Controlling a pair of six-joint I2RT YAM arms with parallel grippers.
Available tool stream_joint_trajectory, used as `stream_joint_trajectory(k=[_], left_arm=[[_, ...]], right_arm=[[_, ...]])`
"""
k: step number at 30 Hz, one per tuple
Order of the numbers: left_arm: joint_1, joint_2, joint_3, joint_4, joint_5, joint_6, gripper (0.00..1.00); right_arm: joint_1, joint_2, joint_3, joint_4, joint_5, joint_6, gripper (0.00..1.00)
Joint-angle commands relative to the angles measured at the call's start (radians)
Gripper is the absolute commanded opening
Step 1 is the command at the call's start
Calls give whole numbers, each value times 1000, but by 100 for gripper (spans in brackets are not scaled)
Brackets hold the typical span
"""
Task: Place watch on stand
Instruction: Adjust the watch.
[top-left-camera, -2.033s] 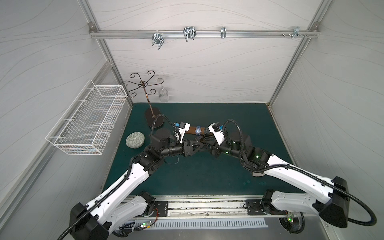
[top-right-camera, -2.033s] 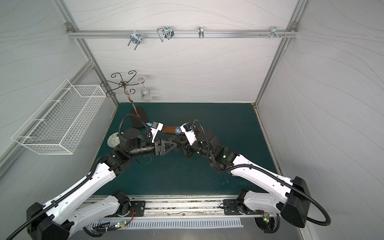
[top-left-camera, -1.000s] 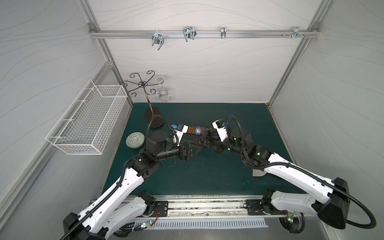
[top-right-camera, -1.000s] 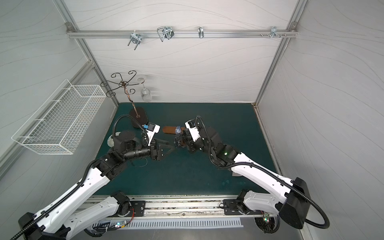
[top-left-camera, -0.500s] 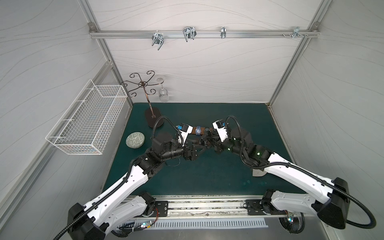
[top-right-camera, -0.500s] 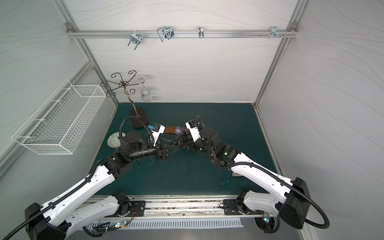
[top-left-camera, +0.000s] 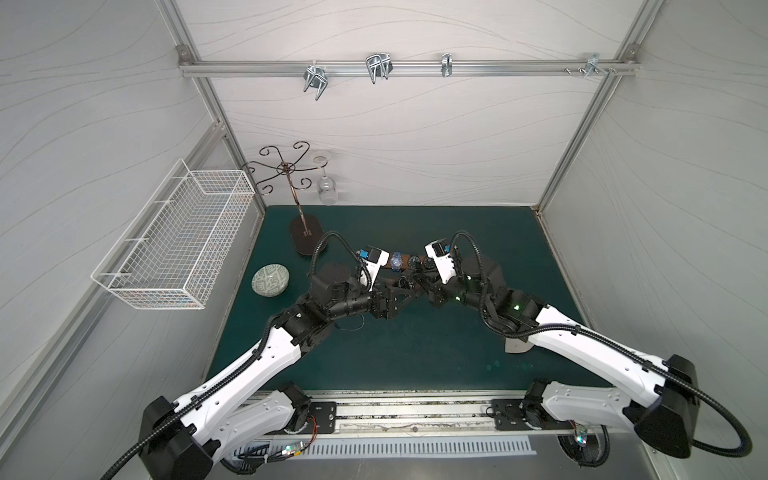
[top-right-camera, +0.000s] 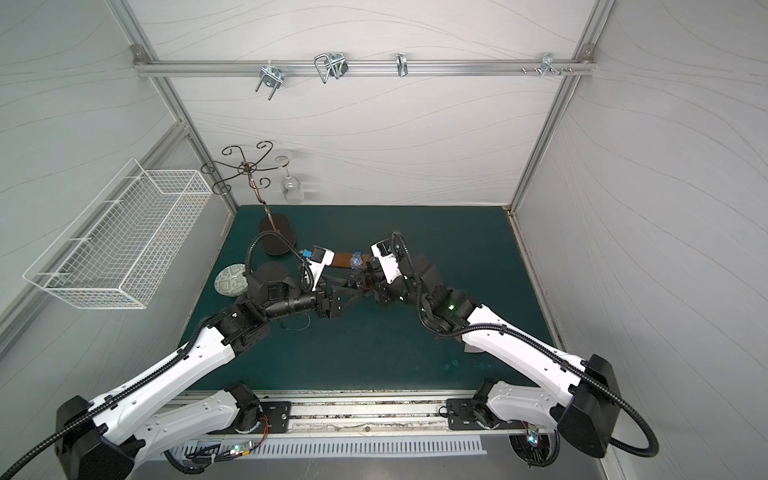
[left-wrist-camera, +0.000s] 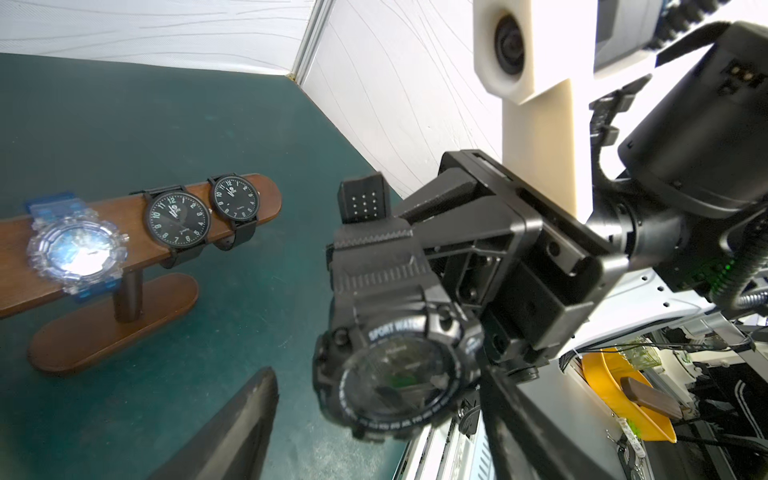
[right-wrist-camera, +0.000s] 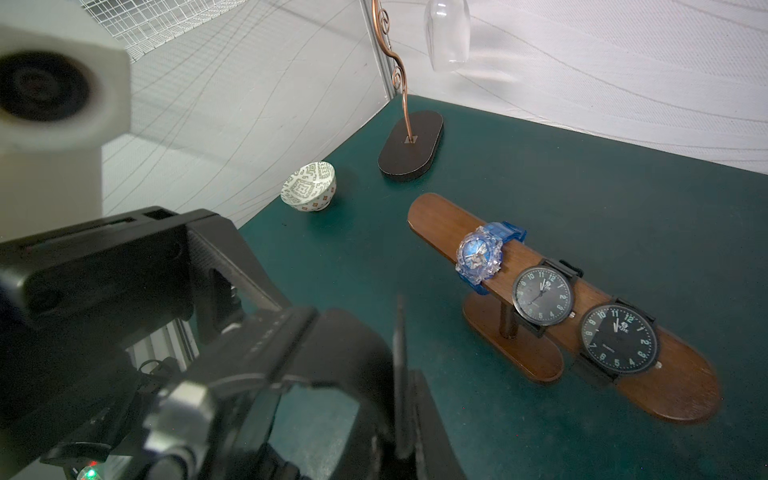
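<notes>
Fingers of the right gripper (left-wrist-camera: 376, 226) are clamped tight on the strap of a black sport watch (left-wrist-camera: 395, 374), holding it in the air just near of the stand (right-wrist-camera: 440, 226), not on it. The left gripper (top-left-camera: 406, 291) faces it with jaws spread wide, one on each side of the watch; whether they touch it cannot be told. A clear blue watch (right-wrist-camera: 478, 255) and, to its right, two black watches (right-wrist-camera: 542, 296) sit around the crossbar.

Black watch (left-wrist-camera: 395, 374) aloft; wooden stand (left-wrist-camera: 124, 210) (T-shaped) upright.
</notes>
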Motion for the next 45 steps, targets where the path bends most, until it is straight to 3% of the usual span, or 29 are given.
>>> stream_joint_trajectory(k=[1, 25, 40, 42, 45], left_arm=[[-12, 6, 58, 66, -17, 6, 77], [-20, 64, 96, 33, -48, -10, 71], [-20, 92, 98, 59, -42, -35, 37], [-20, 93, 101, 64, -42, -38, 33], [-20, 93, 119, 44, -40, -33, 31]], right_arm=[[-1, 10, 15, 17, 7, -9, 0], [-2, 17, 9, 22, 29, -11, 0], [-2, 10, 4, 23, 34, -9, 1], [-2, 5, -2, 28, 40, -9, 11], [-2, -2, -10, 32, 57, -9, 39]])
